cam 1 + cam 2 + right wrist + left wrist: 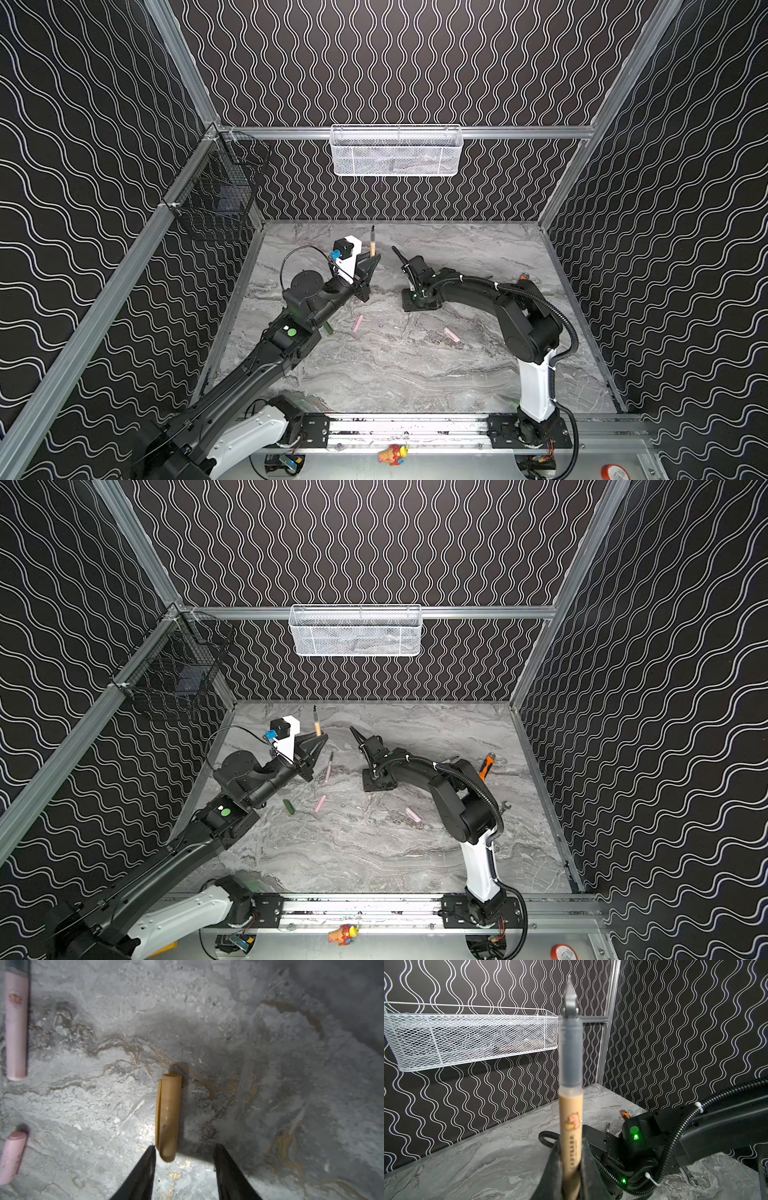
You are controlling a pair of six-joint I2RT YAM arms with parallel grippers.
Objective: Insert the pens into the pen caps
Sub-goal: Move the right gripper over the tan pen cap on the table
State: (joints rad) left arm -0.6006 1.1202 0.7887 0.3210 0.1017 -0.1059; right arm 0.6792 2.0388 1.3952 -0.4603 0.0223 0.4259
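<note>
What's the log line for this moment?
left hand shut on tan pen, tip uncapped | right hand open over gold cap, not gripping | gold cap flat on table

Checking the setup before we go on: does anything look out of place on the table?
Yes. A spanner and an orange-handled tool lie on the table near its right edge; neither seems to have a use in this task. Nothing looks spilled or broken.
</note>
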